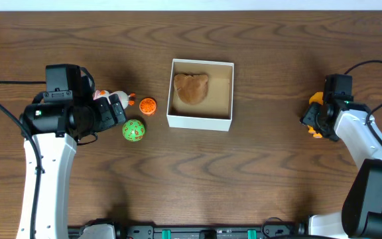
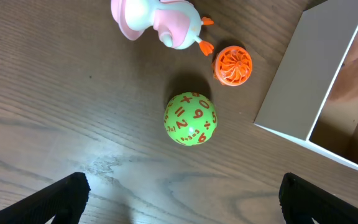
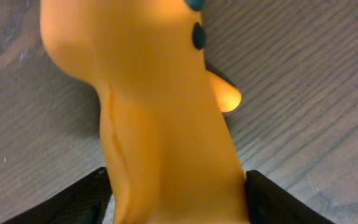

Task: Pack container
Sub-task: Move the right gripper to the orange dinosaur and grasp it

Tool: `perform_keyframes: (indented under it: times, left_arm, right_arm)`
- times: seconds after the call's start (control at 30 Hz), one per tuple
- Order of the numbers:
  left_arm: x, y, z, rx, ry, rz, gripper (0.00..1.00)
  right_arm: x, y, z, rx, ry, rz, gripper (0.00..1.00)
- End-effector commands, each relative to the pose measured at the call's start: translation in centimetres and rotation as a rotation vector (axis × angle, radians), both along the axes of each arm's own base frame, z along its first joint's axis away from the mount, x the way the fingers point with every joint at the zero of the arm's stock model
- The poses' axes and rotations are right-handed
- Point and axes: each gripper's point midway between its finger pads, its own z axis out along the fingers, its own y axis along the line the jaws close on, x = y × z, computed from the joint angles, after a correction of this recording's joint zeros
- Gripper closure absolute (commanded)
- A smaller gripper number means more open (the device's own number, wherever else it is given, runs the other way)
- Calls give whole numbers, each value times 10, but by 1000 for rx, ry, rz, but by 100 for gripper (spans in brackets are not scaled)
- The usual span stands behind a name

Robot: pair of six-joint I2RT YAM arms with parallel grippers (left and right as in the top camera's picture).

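Note:
The container (image 1: 199,122) is a square white box with a brown inside at the table's middle, and a brown bear-shaped toy (image 1: 191,87) lies in it. Its white wall also shows in the left wrist view (image 2: 309,74). My left gripper (image 1: 115,116) is open and empty (image 2: 182,199), just left of a green number ball (image 1: 134,130) (image 2: 191,118). An orange ribbed ball (image 1: 148,105) (image 2: 232,65) and a pink and white toy (image 1: 115,98) (image 2: 160,22) lie beyond it. My right gripper (image 1: 317,121) (image 3: 179,199) is closing on an orange toy (image 1: 316,99) (image 3: 160,112) at the far right, low over the table.
The three small toys sit in a cluster between my left gripper and the container's left wall. Bare wooden table lies between the container and my right gripper. The table's far edge runs along the top of the overhead view.

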Motion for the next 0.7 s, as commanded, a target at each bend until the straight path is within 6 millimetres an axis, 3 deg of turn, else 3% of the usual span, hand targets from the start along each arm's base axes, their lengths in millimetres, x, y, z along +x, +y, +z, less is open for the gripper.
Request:
perform_keyframes:
  times: [0.0,0.2,0.23,0.33,0.4,0.47,0.53,0.6,0.67]
  left_arm:
    - [3,2,6,9,-15,-11,2]
    - [3,2,6,9,-15,-11,2]
    - [3,1,6,9,-15,-12,2]
    - [3,1,6,9,-15,-12,2]
    - [3,2,6,9,-15,-11,2]
    - [3,2,6,9,-16,-11,2]
    - [3,2,6,9,-15,-11,2]
    - [3,1,6,9,-15,-12,2]
    - [3,2,6,9,-16,-11,2]
  right_arm:
    - [-2,-5,-2,-11,-13,-37,26]
    - [-3,-8,-22,-3,29,-54,31]
    - [-4,-8,-26,2,39,-60,41]
    - [-7,-4,-33,25,59,-57,81]
    - [-5,1,-29,49,50,-48,98]
    - [1,8,-17,78,23,-31,99]
    - [10,18,7,100,-23,-2,99]
    - [20,31,39,114,-83,37,99]
    - [30,51,84,129,-172,57,98]
